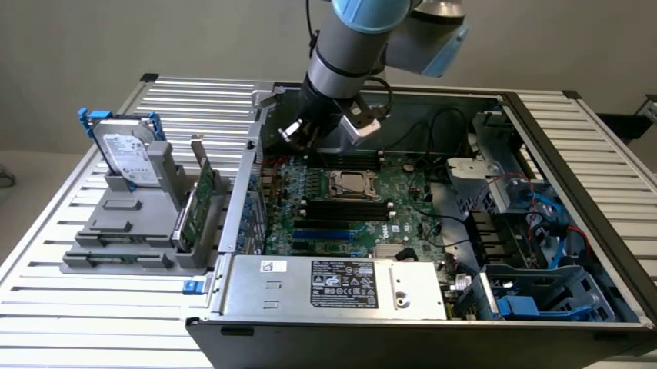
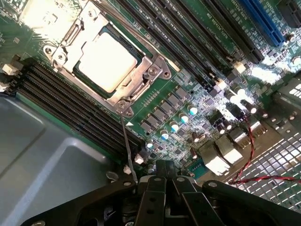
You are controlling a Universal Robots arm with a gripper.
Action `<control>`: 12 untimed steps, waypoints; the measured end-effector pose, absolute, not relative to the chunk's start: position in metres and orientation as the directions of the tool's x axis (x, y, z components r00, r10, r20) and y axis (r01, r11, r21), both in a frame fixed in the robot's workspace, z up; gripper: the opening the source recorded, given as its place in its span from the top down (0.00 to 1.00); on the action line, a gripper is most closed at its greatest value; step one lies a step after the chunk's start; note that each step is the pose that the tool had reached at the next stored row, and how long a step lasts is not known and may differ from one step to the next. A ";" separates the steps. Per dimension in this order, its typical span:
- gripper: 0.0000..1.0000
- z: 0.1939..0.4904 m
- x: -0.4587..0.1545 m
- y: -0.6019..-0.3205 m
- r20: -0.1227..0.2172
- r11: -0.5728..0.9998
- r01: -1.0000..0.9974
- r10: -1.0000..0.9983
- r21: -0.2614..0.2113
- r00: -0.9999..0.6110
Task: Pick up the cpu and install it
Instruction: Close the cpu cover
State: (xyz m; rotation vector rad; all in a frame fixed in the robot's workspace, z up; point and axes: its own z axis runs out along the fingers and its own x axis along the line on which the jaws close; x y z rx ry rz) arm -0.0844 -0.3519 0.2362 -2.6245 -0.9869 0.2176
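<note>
The cpu (image 2: 106, 61) is pictured seated within the socket's metal frame (image 2: 149, 71), while the tool (image 2: 164, 183) is held pressed together and empty near that frame. The chip is judged light, stiff and fragile, best gripped by its edges.

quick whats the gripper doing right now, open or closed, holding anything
gripper: closed, holding nothing that shows; it hangs above the motherboard, and the cpu lies in the socket.
</note>
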 end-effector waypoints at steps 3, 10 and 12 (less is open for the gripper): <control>0.89 0.236 -0.089 -0.352 -0.024 -0.712 0.604 0.654 -0.357 0.756; 0.89 0.236 -0.093 -0.352 -0.011 -0.731 0.587 0.630 -0.348 0.777; 0.89 0.236 -0.093 -0.352 -0.002 -0.735 0.586 0.624 -0.342 0.781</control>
